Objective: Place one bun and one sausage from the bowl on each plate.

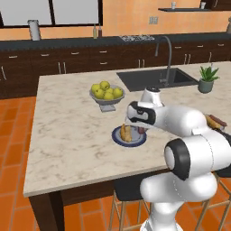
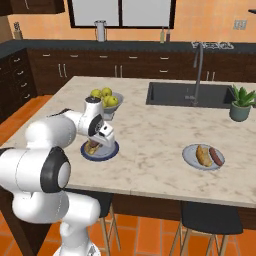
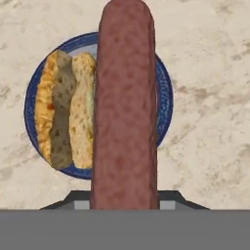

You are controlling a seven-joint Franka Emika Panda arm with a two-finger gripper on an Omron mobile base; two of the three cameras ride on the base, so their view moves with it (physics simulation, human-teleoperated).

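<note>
Over the blue-rimmed plate [image 3: 163,83] near the desk's [image 1: 67,122] front edge hangs the tool [image 2: 102,142], pinching a sausage [image 3: 126,107] that stands just above the plate, beside the bun [image 3: 68,110] already lying on it; farther along the desk, well apart, the pale plate [image 2: 189,156] carries the other bun [image 2: 202,155] and the other sausage [image 2: 215,156] side by side; behind the blue-rimmed plate stands a grey bowl of apples [image 1: 107,92].
</note>
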